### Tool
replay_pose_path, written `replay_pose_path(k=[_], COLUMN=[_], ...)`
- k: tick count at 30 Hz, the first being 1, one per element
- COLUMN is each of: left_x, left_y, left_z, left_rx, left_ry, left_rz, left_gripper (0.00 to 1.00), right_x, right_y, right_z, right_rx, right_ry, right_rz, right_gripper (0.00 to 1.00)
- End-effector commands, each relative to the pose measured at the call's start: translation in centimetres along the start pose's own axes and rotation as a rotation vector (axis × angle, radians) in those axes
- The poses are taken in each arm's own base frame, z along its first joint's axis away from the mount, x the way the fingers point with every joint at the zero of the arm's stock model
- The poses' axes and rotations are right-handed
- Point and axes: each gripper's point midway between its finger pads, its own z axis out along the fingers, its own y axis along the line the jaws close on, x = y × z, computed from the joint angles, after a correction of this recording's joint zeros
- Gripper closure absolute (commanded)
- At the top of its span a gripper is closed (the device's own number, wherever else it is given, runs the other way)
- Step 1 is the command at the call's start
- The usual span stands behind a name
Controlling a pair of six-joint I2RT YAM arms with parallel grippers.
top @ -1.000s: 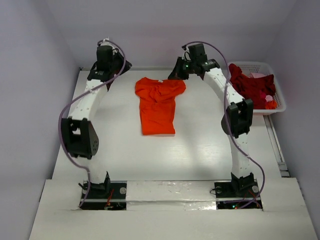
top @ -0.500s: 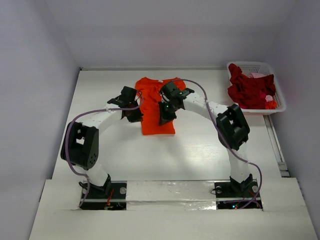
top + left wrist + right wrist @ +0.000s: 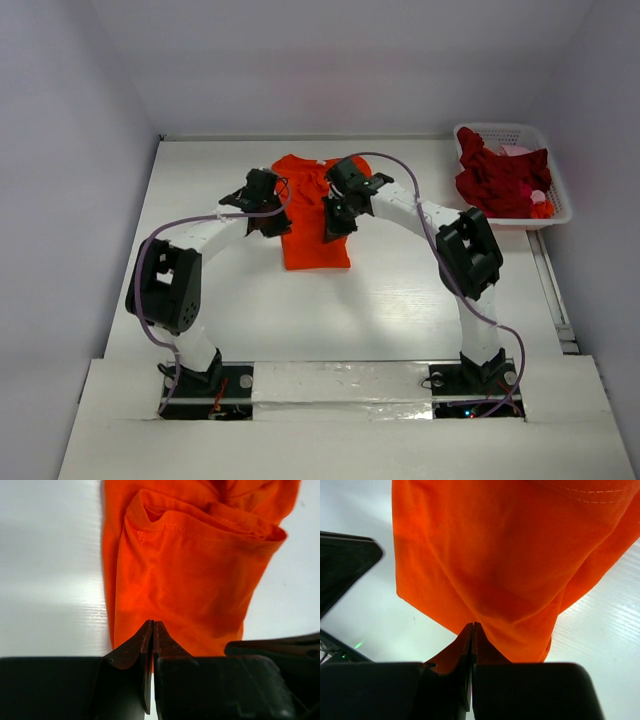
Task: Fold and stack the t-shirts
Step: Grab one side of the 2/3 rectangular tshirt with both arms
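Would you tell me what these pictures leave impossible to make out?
- Wrist views: the parts of the orange t-shirt behind the shut left gripper and right gripper; the grippers cover them.
- Top view: the shirt's upper sides, under both grippers.
- Top view: how many t-shirts fill the basket; bundled, too small.

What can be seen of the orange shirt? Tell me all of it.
The orange shirt is plain, bright, soft cloth lying flat on the white table, with its neck end far from the arms. It is creased and partly folded over itself, and a stitched hem shows in the left wrist view. The shut left gripper and right gripper are above its cloth, not touching it.
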Motion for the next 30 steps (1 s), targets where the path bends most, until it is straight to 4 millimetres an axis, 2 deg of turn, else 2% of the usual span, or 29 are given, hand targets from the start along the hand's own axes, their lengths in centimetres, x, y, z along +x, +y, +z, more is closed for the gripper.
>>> replay_pose_path(k=[1, 3, 4, 10, 11, 14, 15, 16, 18, 21, 22, 24, 25, 27, 28, 30], left_x=[0.9, 1.4, 2.3, 4.8, 5.4, 7.0, 7.6, 8.2, 9.2, 10.0, 9.9, 10.6, 10.5, 11.5, 11.1, 11.9], left_y=[-0.6, -0.4, -0.2, 0.5, 0.4, 1.3, 1.3, 1.2, 1.6, 2.0, 1.9, 2.1, 2.2, 2.7, 3.0, 3.8], left_z=[1.4, 2.1, 2.9, 5.2, 5.4, 6.0, 6.1, 6.1, 6.0, 5.5, 5.2, 4.7, 4.4, 3.5, 3.1, 2.1], left_rx=[0.007, -0.005, -0.016, -0.037, -0.039, -0.063, -0.065, -0.062, -0.072, -0.081, -0.078, -0.093, -0.099, -0.141, -0.161, -0.198], left_ry=[0.041, 0.067, 0.097, 0.17, 0.18, 0.221, 0.234, 0.249, 0.264, 0.272, 0.269, 0.285, 0.281, 0.305, 0.288, 0.304], left_rz=[0.008, 0.007, 0.013, 0.012, 0.018, 0.014, 0.018, 0.025, 0.022, 0.021, 0.018, 0.027, 0.029, 0.053, 0.059, 0.066], left_gripper=[1.0, 1.0, 1.0, 1.0, 1.0, 1.0, 1.0, 1.0, 1.0, 1.0, 1.0, 1.0, 1.0, 1.0, 1.0, 1.0], right_x=[-1.1, -0.5, -0.2, 1.3, 2.2, 3.1, 4.2, 4.3, 5.8, 6.2, 7.0, 7.3, 8.1, 8.5, 9.3, 9.2], right_y=[1.1, 1.0, 0.8, -0.2, -0.8, -1.3, -1.9, -1.9, -2.6, -2.6, -3.0, -3.0, -3.4, -3.3, -3.7, -3.6], right_z=[0.0, 0.3, 0.5, 1.6, 2.1, 2.6, 3.0, 3.0, 3.3, 3.1, 3.2, 2.9, 2.9, 2.2, 2.1, 0.9], right_rx=[-0.038, -0.044, -0.044, -0.034, -0.023, -0.027, -0.018, -0.028, -0.025, -0.04, -0.036, -0.042, -0.035, -0.045, -0.037, -0.038], right_ry=[-0.032, -0.011, -0.001, 0.023, 0.04, 0.048, 0.07, 0.061, 0.084, 0.068, 0.076, 0.067, 0.081, 0.073, 0.085, 0.058], right_rz=[0.003, 0.013, 0.017, 0.039, 0.049, 0.06, 0.07, 0.072, 0.097, 0.113, 0.119, 0.126, 0.136, 0.138, 0.142, 0.137], right_gripper=[1.0, 1.0, 1.0, 1.0, 1.0, 1.0, 1.0, 1.0, 1.0, 1.0, 1.0, 1.0, 1.0, 1.0, 1.0, 1.0])
